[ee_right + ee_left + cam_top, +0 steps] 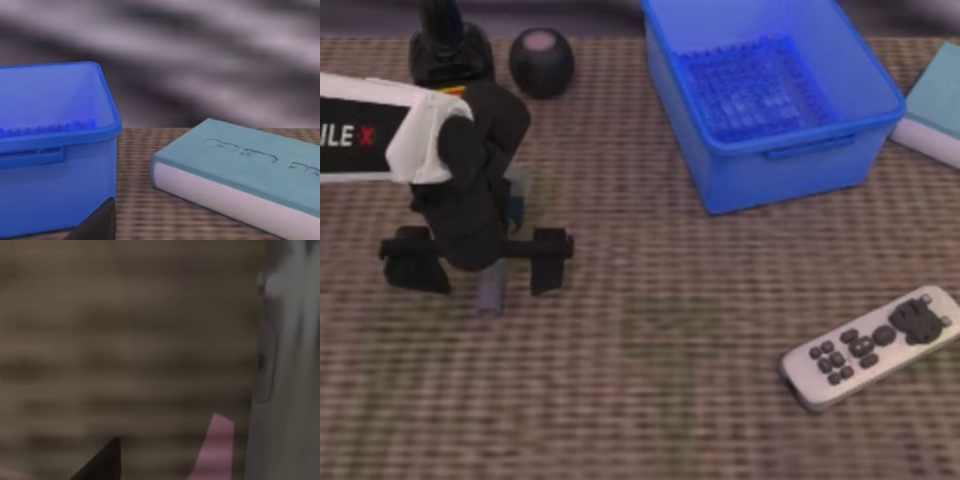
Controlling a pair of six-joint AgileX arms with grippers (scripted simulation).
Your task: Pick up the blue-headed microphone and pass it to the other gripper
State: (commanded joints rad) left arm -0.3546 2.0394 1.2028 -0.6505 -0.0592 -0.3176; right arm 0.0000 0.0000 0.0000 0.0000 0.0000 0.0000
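The blue-headed microphone (492,292) lies on the woven mat at the left, mostly hidden under my left arm. Only the end of its grey handle and a sliver of blue by the wrist show. My left gripper (480,262) is low over it, open wide, with one black finger on each side of the handle and not closed on it. In the left wrist view the grey handle (290,365) fills the edge, very close. The other gripper, my right one, is outside the top view. In its own wrist view only one dark fingertip (100,225) shows, holding nothing.
A dark round ball-shaped object (541,62) and a black bottle (450,45) stand behind the left arm. A blue bin (880,100) sits at the back right with a teal book (935,105) beside it. A grey remote (870,347) lies at the front right.
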